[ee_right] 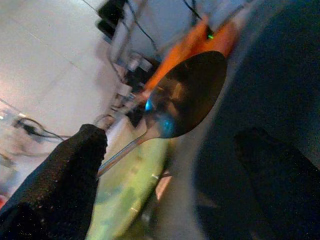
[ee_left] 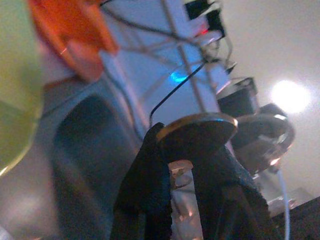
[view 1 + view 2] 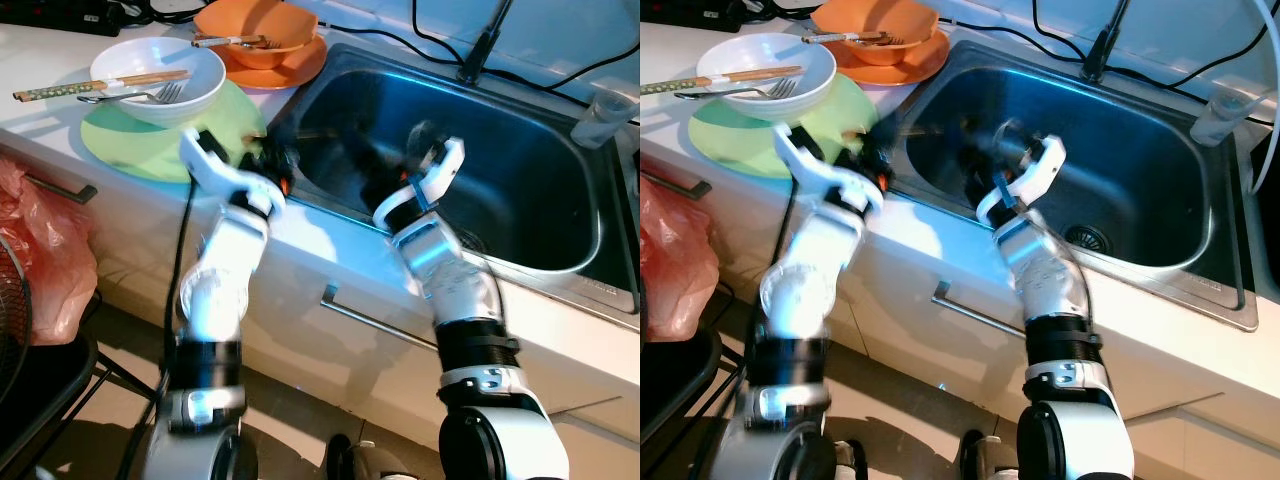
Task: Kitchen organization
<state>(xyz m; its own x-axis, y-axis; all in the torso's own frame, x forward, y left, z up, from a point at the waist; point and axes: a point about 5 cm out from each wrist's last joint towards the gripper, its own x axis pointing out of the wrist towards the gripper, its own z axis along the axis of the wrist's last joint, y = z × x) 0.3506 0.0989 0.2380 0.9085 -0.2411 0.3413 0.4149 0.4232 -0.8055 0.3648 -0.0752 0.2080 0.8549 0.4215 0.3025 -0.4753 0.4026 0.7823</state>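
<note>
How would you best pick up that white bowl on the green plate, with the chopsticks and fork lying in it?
Probably by the white bowl's near rim, coming from above on the robot's side: one finger inside, one outside. The chopsticks and fork span the middle and far left, leaving that rim bare. It sits upright on the green plate.

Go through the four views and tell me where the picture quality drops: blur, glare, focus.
Left eye view: sharp on the white bowl and green plate, motion blur around the left gripper and right gripper over the sink. Left wrist view: soft throughout, a lamp flares white. Right wrist view: the spoon is fairly clear, the background smeared, the black fingers dark.
</note>
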